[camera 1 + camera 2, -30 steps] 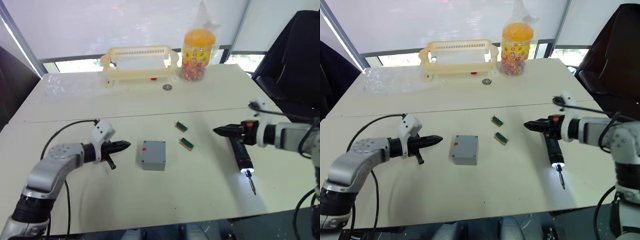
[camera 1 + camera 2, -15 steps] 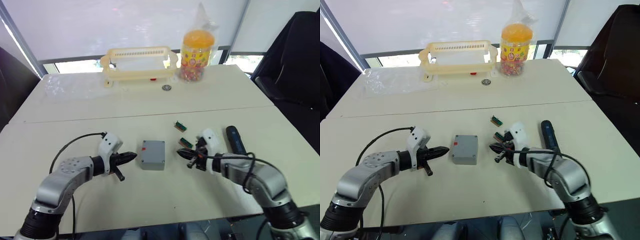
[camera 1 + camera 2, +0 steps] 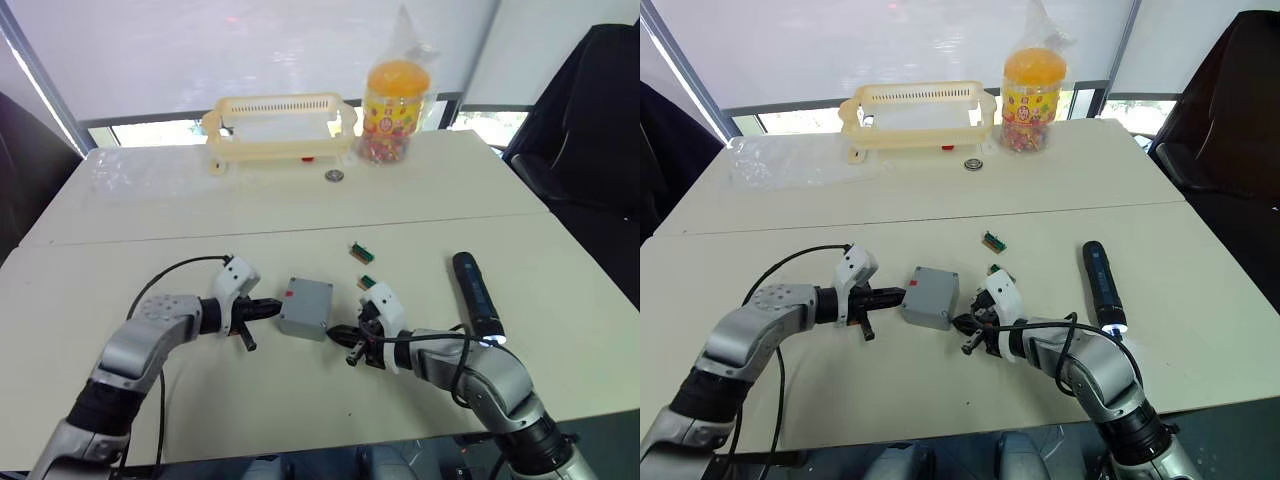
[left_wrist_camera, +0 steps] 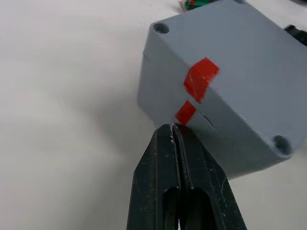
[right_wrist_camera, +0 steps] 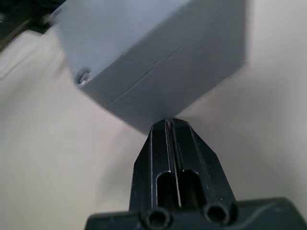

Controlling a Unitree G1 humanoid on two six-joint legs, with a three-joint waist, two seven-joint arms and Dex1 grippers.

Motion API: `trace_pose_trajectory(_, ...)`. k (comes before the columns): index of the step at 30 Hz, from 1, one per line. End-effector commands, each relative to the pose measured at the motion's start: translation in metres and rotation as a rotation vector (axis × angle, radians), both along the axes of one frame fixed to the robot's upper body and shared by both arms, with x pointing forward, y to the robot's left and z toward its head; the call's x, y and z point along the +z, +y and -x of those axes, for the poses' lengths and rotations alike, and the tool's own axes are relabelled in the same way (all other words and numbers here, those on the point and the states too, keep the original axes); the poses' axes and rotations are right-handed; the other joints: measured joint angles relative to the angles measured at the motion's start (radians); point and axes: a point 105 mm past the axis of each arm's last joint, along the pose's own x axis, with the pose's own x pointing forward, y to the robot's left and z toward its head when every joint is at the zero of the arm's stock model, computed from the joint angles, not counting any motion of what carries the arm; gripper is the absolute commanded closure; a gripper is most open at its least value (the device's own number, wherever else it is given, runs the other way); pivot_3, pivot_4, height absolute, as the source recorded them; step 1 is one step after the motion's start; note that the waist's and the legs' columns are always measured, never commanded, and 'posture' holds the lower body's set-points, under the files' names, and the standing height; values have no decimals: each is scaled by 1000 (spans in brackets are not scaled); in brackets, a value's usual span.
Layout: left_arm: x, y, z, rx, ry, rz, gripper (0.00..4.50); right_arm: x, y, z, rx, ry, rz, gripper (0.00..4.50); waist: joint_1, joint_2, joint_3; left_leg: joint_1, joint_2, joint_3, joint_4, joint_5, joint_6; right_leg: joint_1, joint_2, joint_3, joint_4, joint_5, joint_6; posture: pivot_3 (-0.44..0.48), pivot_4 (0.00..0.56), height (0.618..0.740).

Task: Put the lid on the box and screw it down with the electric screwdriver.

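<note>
The grey box (image 3: 306,308) stands on the table's near middle with the lid (image 4: 240,48) closed on top. A seam and a red mark run across its side. My left gripper (image 3: 275,309) is shut, and its tip touches the box's left side by the red mark. My right gripper (image 3: 335,334) is also shut, with its tip against the box's near right corner. The electric screwdriver (image 3: 476,293) lies free on the table to the right, its tip light glowing toward me.
Two small green circuit boards (image 3: 361,252) (image 3: 366,283) lie just right of the box. At the far side stand a cream basket (image 3: 280,125), a candy jar (image 3: 398,95) and a coin (image 3: 334,174). A black chair (image 3: 590,120) is beyond the table's right edge.
My right gripper has left the screwdriver, which now lies on the table, and has swung left to the box. My left gripper has moved right until it touches the box, which has turned slightly.
</note>
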Motion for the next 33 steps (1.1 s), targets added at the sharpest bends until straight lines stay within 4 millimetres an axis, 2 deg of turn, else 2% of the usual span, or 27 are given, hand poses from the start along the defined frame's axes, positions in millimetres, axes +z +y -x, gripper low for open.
trace_pose_trajectory(1,1,-11,-3,-96,-31,-13,4500,15,16,9,57,-51,-37,4473,0,0,0,0,0,0,0,0,0,0,0,0,0,0,0,0,150,740)
trace_pose_trajectory(6,-2,-13,-16,-140,-51,-55,4500,14,26,19,78,-32,-50,4473,0,0,0,0,-1,0,0,0,0,0,0,0,0,0,0,0,150,740)
trace_pose_trajectory(10,-3,3,-20,-97,-70,-84,4500,21,10,19,57,-72,-18,4473,-1,0,0,0,-1,0,0,0,0,0,0,0,1,0,0,0,150,740)
trace_pose_trajectory(13,1,29,-22,-1,-80,-90,4500,44,-9,22,66,-111,-46,4473,-2,0,0,0,0,-1,0,0,0,0,0,0,0,0,0,0,150,740)
trace_pose_trajectory(16,10,39,-12,35,-63,-49,4500,68,-26,22,83,-150,-79,4473,-4,0,0,1,1,-1,0,0,0,0,0,0,1,0,0,0,150,740)
trace_pose_trajectory(19,15,33,10,12,-4,13,4500,86,-37,12,60,-190,-110,4473,-3,0,0,1,3,-1,0,0,0,0,0,0,1,0,0,0,150,740)
trace_pose_trajectory(22,11,25,35,11,68,67,4500,87,-46,-14,-11,-242,-85,4473,-3,0,0,1,3,-1,0,0,0,1,0,0,1,0,0,0,150,740)
trace_pose_trajectory(27,5,16,44,72,90,100,4500,77,-52,-46,-75,-285,-40,4473,1,0,0,2,3,0,0,0,0,2,0,0,1,0,0,0,150,740)
trace_pose_trajectory(33,-2,4,50,84,98,107,4500,61,-48,-63,-50,-290,2,4473,-1,0,0,2,3,0,0,0,0,2,0,1,1,0,0,0,150,740)
